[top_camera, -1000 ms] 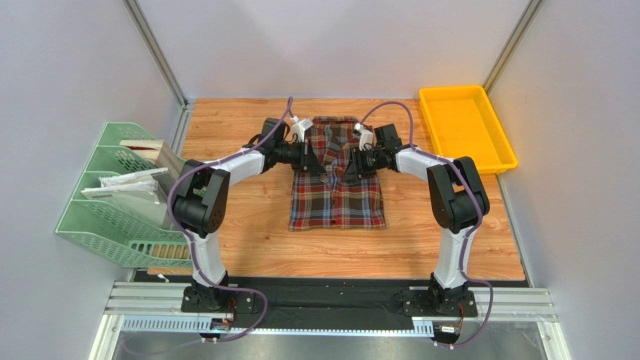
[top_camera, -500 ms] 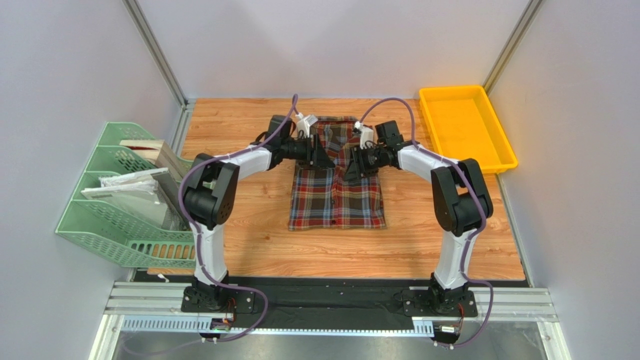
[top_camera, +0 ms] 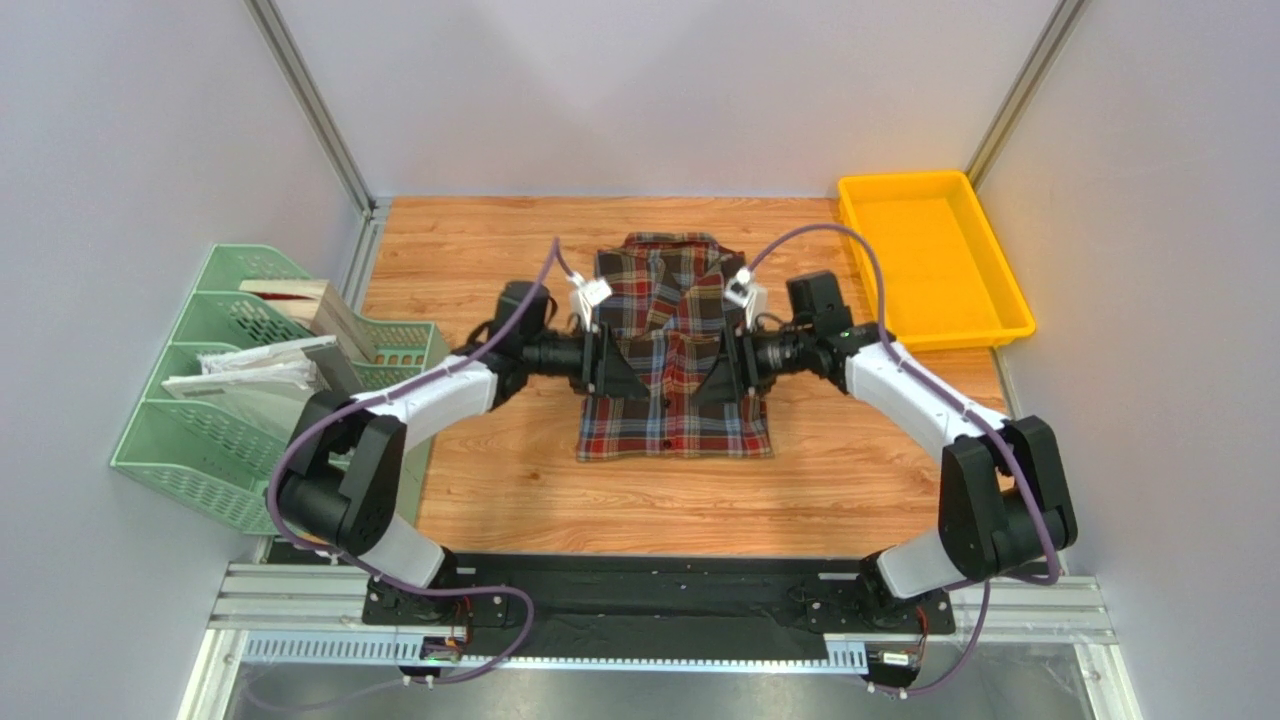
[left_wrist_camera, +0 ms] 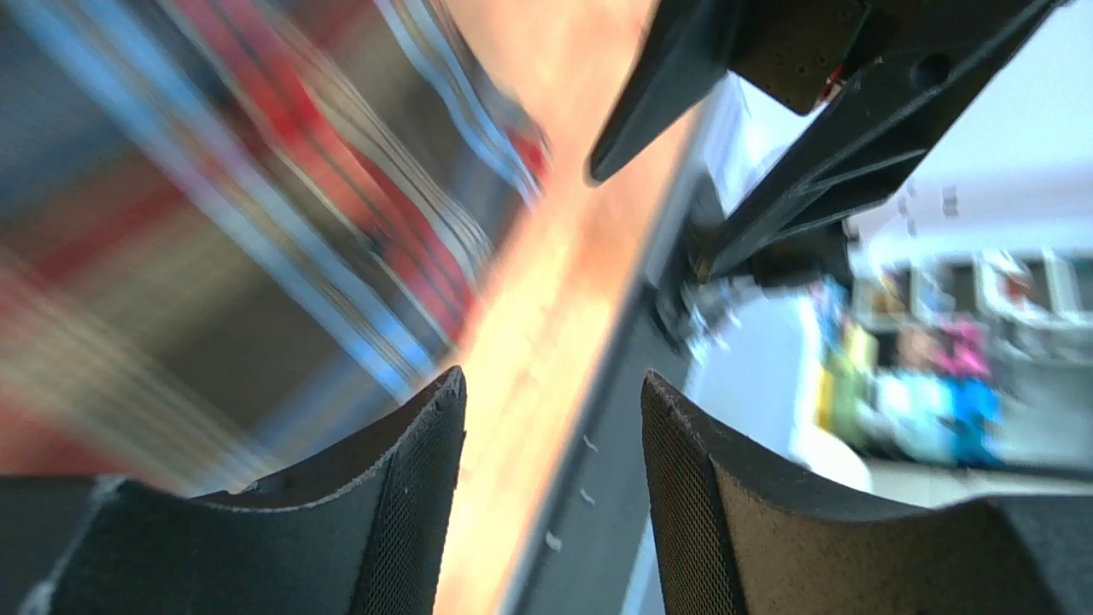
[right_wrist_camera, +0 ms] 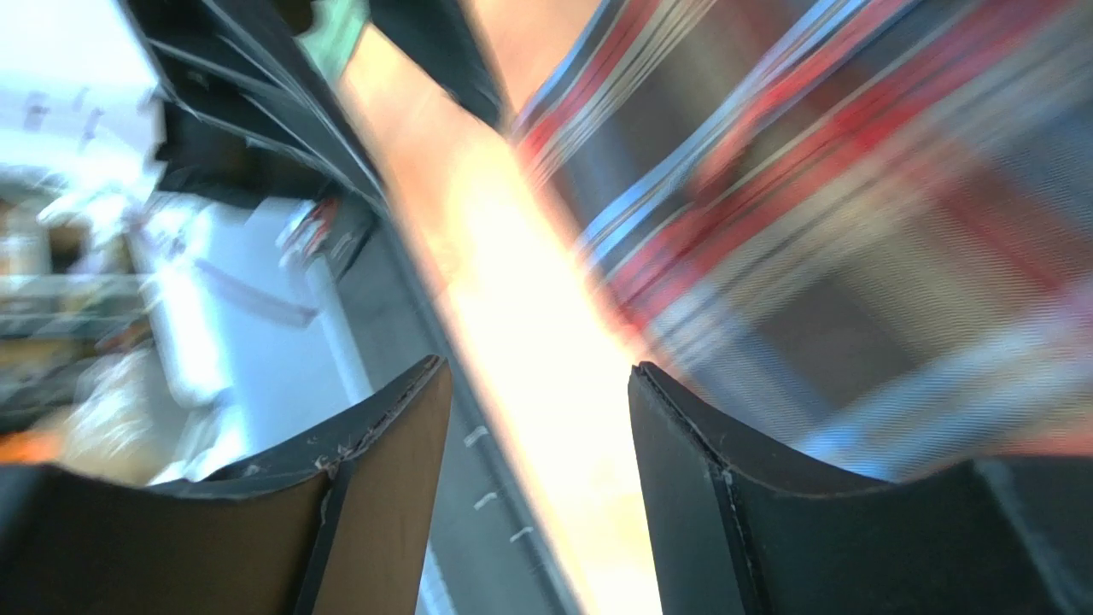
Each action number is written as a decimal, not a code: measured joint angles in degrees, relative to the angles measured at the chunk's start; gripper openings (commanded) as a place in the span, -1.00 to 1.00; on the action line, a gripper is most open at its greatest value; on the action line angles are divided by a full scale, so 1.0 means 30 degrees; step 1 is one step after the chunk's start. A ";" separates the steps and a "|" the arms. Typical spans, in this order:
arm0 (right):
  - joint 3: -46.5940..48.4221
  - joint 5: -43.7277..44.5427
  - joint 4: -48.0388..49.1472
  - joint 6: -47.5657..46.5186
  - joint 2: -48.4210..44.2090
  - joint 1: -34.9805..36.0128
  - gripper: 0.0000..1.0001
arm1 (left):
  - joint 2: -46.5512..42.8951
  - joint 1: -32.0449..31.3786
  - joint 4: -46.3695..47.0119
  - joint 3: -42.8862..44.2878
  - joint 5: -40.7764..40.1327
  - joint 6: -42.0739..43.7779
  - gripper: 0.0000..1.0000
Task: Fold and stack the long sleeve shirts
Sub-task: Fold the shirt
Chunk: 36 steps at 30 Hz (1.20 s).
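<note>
We are looking down on 1 plaid flannel shirt [top_camera: 672, 413], and it is lying flat in the middle of the wooden bench [top_camera: 496, 270], collar [top_camera: 669, 240] pointing to the far side and hem facing the 2 arm bases. It is showing as a tidy narrow rectangle, with both sleeves tucked in and neither one sticking out past the sides.

2 arms are reaching in, 1 from each side. The left hand [top_camera: 631, 365] is sitting over the shirt's left edge about halfway up, and the right hand [top_camera: 715, 365] is mirroring it over the right edge, the 2 pointing at each other across the cloth.

On the left wrist camera, the 2 fingers [left_wrist_camera: 385, 500] are standing well apart with nothing between them; only blurred plaid and a strip of bench are showing through the gap. It is the same on the right wrist camera: 2 fingers [right_wrist_camera: 372, 487] are spread, gripping nothing, with blurred plaid off to 1 side. The fingertips are not touching the cloth.

Off to the left, 1 green mesh file rack [top_camera: 196, 435] is holding papers. At the far right corner, 1 yellow tray [top_camera: 932, 263] is sitting well apart from the shirt.
</note>
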 measured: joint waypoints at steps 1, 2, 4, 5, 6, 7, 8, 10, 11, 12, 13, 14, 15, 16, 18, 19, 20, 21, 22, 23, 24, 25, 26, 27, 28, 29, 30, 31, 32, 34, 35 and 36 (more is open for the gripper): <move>-0.0663 -0.0401 0.0153 0.0437 -0.0066 0.0495 0.15 | 0.0138 -0.0619 0.0321 -0.0685 0.0248 -0.0364 0.14; -0.1231 -0.0714 0.0437 0.0874 -0.0044 0.0976 0.14 | 0.0277 -0.1107 0.0495 -0.1158 0.0386 -0.0612 0.13; -0.2055 -0.1297 0.1013 0.1712 0.0270 0.1756 0.10 | 0.0780 -0.2237 0.0991 -0.1902 0.0474 -0.1151 0.11; -0.2324 -0.1632 0.1472 0.2142 0.0678 0.1960 0.09 | 0.1107 -0.2659 0.1158 -0.2084 0.0459 -0.1355 0.12; -0.2390 -0.1792 0.1763 0.2368 0.1078 0.2222 0.06 | 0.1552 -0.2900 0.1326 -0.2127 0.0437 -0.1537 0.12; -0.2426 -0.1974 0.2193 0.2543 0.1741 0.2229 0.06 | 0.2193 -0.3002 0.1632 -0.2062 0.0386 -0.1727 0.13; -0.2433 -0.2076 0.2659 0.2739 0.2506 0.2135 0.06 | 0.2798 -0.2973 0.1712 -0.1953 0.0226 -0.1814 0.13; -0.2514 -0.2164 0.3453 0.3147 0.4051 0.1778 0.05 | 0.4342 -0.2739 0.1945 -0.1719 -0.0146 -0.2127 0.13; -0.2586 -0.2215 0.3854 0.3381 0.4932 0.1508 0.04 | 0.5100 -0.2586 0.2025 -0.1690 -0.0284 -0.2288 0.14; -0.2652 -0.2237 0.4116 0.3621 0.5858 0.1202 0.05 | 0.5880 -0.2426 0.2018 -0.1690 -0.0393 -0.2586 0.13; -0.2783 -0.2324 0.4299 0.3847 0.6645 0.0947 0.04 | 0.6492 -0.2273 0.2164 -0.1690 0.0029 -0.3009 0.13; -0.2885 -0.2659 0.4379 0.4095 0.7147 0.0772 0.05 | 0.6732 -0.2149 0.2339 -0.1647 0.0415 -0.3337 0.13; -0.2987 -0.3279 0.4539 0.4415 0.7548 0.0583 0.05 | 0.6776 -0.2091 0.2390 -0.1596 0.0532 -0.3592 0.11; -0.3031 -0.3548 0.4728 0.4619 0.7657 0.0495 0.05 | 0.6776 -0.2062 0.2426 -0.1596 0.0474 -0.3716 0.09; -0.3118 -0.3708 0.4947 0.4867 0.7664 0.0495 0.04 | 0.6725 -0.2033 0.2361 -0.1610 0.0386 -0.3861 0.04; -0.3118 -0.3716 0.4918 0.4889 0.7635 0.0495 0.04 | 0.6615 -0.2004 0.2280 -0.1683 0.0270 -0.3905 0.04; -0.3111 -0.3730 0.4794 0.4852 0.7512 0.0495 0.04 | 0.6368 -0.1989 0.2280 -0.1843 0.0204 -0.3905 0.07; -0.3082 -0.3585 0.4255 0.4677 0.7184 0.0481 0.05 | 0.5734 -0.1931 0.2193 -0.2310 -0.0007 -0.3803 0.08; -0.3016 -0.3417 0.3628 0.4444 0.6681 0.0437 0.06 | 0.4998 -0.1851 0.1938 -0.2681 -0.0117 -0.3716 0.08; -0.2871 -0.3257 0.3060 0.4197 0.6193 0.0408 0.05 | 0.4269 -0.1778 0.1603 -0.2885 -0.0240 -0.3570 0.08; -0.2637 -0.3126 0.2557 0.3912 0.5581 0.0342 0.05 | 0.3424 -0.1690 0.1362 -0.2980 -0.0270 -0.3381 0.08; -0.2120 -0.3038 0.1953 0.3621 0.4867 0.0197 0.04 | 0.2550 -0.1581 0.1202 -0.2856 -0.0270 -0.3118 0.08; -0.1588 -0.3002 0.1632 0.3300 0.4481 0.0007 0.02 | 0.1960 -0.1464 0.1166 -0.2528 -0.0262 -0.2827 0.08; -0.0845 -0.2965 0.1362 0.2973 0.4218 -0.0233 0.01 | 0.1596 -0.1355 0.1093 -0.2004 -0.0255 -0.2535 0.08; 0.0036 -0.2900 0.1195 0.2659 0.4160 -0.0503 0.01 | 0.1494 -0.1224 0.0896 -0.1020 -0.0299 -0.2171 0.08; 0.0867 -0.2798 0.1115 0.2331 0.4255 -0.0750 0.00 | 0.1654 -0.1144 0.0882 -0.0233 -0.0430 -0.1931 0.07; 0.1377 -0.2725 0.1115 0.2149 0.4415 -0.0903 -0.02 | 0.1974 -0.1064 0.0918 0.0758 -0.0517 -0.1727 0.07; 0.2127 -0.2652 0.0962 0.1858 0.4765 -0.1100 -0.02 | 0.2455 -0.0984 0.0889 0.1632 -0.0641 -0.1581 0.07; 0.2914 -0.2572 0.0911 0.1617 0.5348 -0.1260 -0.03 | 0.3147 -0.0918 0.0896 0.2637 -0.0838 -0.1450 0.07; 0.4022 -0.2375 0.0947 0.1253 0.6761 -0.1523 -0.04 | 0.4546 -0.0801 0.0801 0.4014 -0.1231 -0.1282 0.07; 0.4488 -0.2295 0.0874 0.1144 0.7541 -0.1617 -0.04 | 0.5457 -0.0692 0.0721 0.4743 -0.1486 -0.1275 0.06; 0.4954 -0.2215 0.0903 0.1086 0.8488 -0.1705 -0.04 | 0.6397 -0.0605 0.0685 0.5340 -0.1734 -0.1290 0.06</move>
